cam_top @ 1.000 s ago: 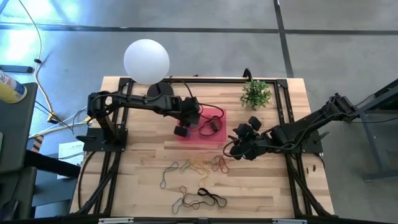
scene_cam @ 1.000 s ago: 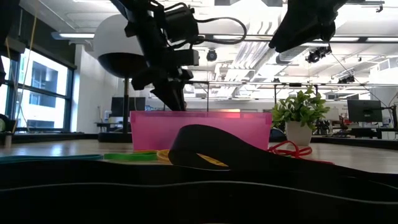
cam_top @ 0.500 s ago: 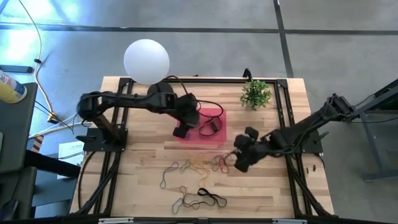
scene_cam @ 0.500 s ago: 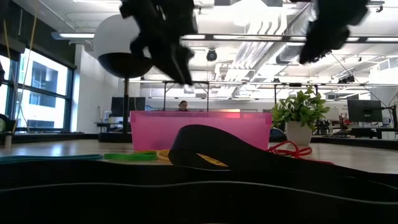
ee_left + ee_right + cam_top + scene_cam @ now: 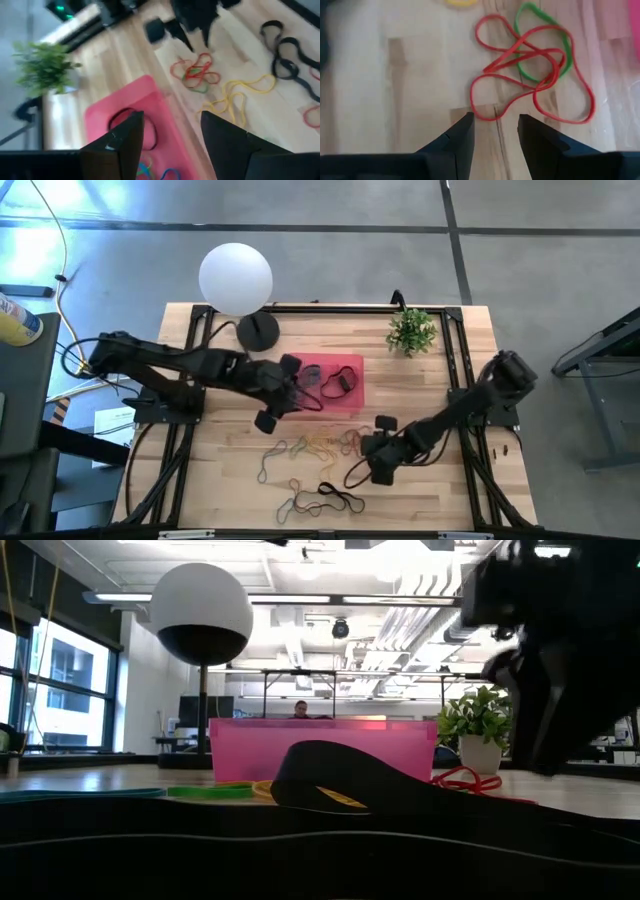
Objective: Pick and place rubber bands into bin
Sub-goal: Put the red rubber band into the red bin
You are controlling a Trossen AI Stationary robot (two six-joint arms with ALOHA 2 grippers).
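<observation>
Thin floppy rubber bands on a pale wood-plank table, beside a translucent pink bin.

The left gripper [image 5: 268, 420], fingers spread with nothing between them, hovers off the bin's [image 5: 352, 402] left end; the shallow rectangular tray runs left-right mid-table, dark loops inside. The right gripper [image 5: 380, 472], fingers parted and empty, hangs over tangled red and green rubber bands [image 5: 532, 67] toward the front edge.

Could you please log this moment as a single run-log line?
left gripper: open, empty, by bin | right gripper: open, over red and green rubber bands | bin: some bands inside
</observation>
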